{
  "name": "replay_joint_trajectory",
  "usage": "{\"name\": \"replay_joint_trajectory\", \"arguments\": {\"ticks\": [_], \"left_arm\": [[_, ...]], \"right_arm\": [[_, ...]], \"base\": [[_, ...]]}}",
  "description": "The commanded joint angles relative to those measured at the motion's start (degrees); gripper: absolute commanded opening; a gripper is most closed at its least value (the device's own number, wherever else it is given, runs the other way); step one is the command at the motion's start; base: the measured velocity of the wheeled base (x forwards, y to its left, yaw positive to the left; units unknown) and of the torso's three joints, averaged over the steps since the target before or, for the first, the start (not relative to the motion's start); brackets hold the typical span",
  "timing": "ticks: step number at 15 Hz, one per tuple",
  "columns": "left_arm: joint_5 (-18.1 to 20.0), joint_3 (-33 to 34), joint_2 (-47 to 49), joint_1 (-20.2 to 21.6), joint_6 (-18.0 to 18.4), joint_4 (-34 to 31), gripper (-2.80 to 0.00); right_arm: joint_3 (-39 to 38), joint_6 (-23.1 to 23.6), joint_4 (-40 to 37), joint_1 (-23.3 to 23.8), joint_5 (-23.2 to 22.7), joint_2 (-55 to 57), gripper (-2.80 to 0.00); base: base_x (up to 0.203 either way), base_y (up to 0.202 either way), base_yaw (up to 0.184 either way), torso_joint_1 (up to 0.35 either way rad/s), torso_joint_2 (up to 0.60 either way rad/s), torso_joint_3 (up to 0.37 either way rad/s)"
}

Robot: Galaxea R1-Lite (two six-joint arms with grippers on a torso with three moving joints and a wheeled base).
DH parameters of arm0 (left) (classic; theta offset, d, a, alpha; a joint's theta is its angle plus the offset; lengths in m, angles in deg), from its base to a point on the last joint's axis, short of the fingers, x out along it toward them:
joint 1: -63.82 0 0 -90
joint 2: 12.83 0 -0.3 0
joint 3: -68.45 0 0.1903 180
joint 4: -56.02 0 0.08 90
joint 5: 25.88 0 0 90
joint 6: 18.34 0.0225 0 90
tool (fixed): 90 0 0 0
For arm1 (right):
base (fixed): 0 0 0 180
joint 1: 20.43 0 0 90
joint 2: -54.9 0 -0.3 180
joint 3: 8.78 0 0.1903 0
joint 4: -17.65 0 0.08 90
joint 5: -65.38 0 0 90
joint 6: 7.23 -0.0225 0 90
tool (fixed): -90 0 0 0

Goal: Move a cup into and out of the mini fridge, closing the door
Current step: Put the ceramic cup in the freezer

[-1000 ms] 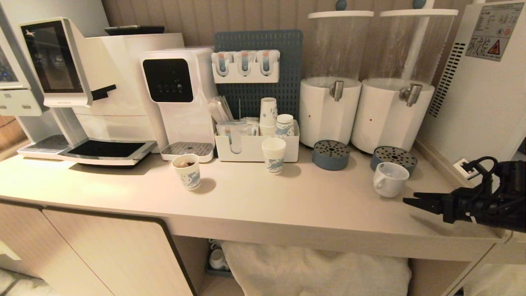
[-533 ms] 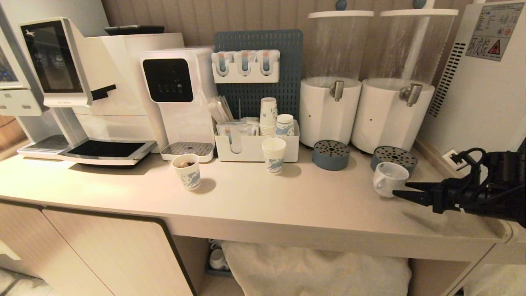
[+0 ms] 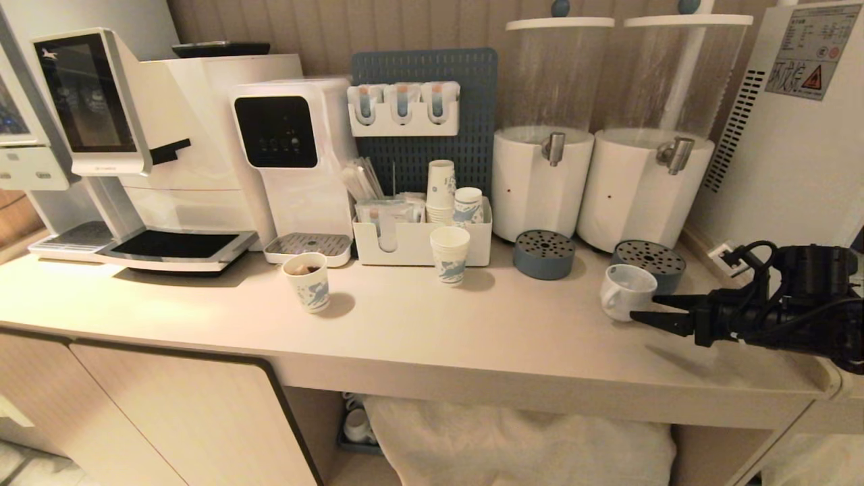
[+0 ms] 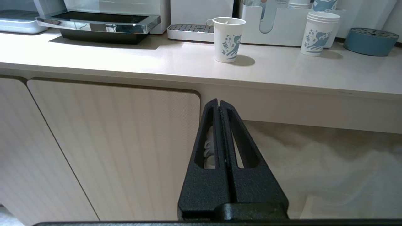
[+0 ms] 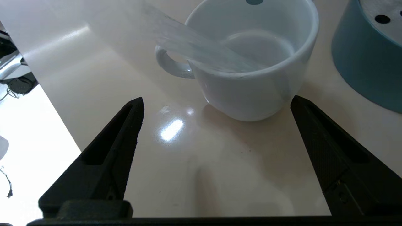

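Note:
The cup, a squat white mug, stands on the counter at the right, handle toward the left. My right gripper reaches in from the right at counter level, open wide, its tips right at the cup's near side. In the right wrist view the cup sits just beyond the open gripper, nothing held. The mini fridge shows only its white side with vent grille and sticker; the door is out of view. My left gripper hangs shut below the counter, before a cabinet front.
A blue drip tray stands right behind the cup, another further left, both under white drink dispensers. Paper cups, an organiser box and coffee machines fill the left and back.
My right gripper has moved left along the counter to the cup and opened wider. The cup has shifted a little to the left. The left arm has stayed still.

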Motion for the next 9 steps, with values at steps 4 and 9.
{"name": "replay_joint_trajectory", "arguments": {"ticks": [4,9], "left_arm": [[0.0,2.3,-0.3,0.0,-0.5,0.0,-2.80],[0.0,2.3,-0.3,0.0,-0.5,0.5,-2.80]], "right_arm": [[3.3,0.1,0.0,0.0,-0.3,2.9,0.00],[6.9,-0.1,-1.2,-0.2,-0.4,4.3,0.00]], "base": [[0.000,0.000,0.000,0.000,0.00,0.000],[0.000,0.000,0.000,0.000,0.00,0.000]]}}
